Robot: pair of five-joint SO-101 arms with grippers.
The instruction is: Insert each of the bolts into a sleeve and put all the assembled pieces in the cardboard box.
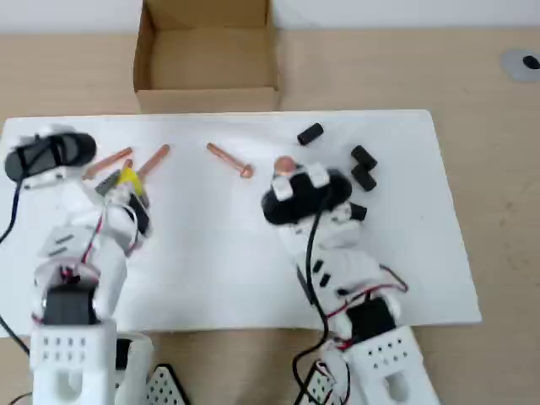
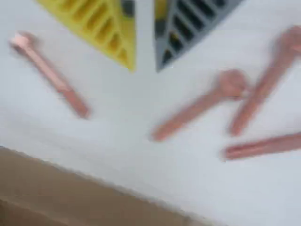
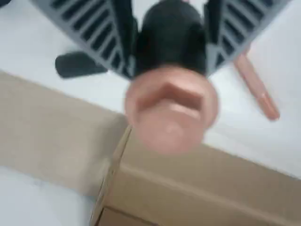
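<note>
Copper-coloured metal bolts (image 1: 229, 159) lie loose on the white mat (image 1: 219, 253) in the high view. One is alone near the middle, and the others are beside the left gripper (image 1: 126, 180), which hangs over them. Short black cylindrical sleeves (image 1: 363, 166) are scattered toward the mat's far right part. The right gripper (image 1: 288, 171) is near the mat's middle, with a copper bolt head (image 1: 285, 163) at its tip. An open brown cardboard box (image 1: 207, 99) stands on the wooden table (image 1: 489, 169) just past the mat's far edge.

From the left wrist, the left gripper (image 2: 145, 67) has its yellow and grey fingers slightly spread with nothing between them, above four bolts on the mat.

From the right wrist, the right gripper (image 3: 171, 61) pinches one black sleeve (image 3: 171, 28), and the bolt head sticks out of its end. Another sleeve and a bolt lie on the mat, and the cardboard box is close beyond.
</note>
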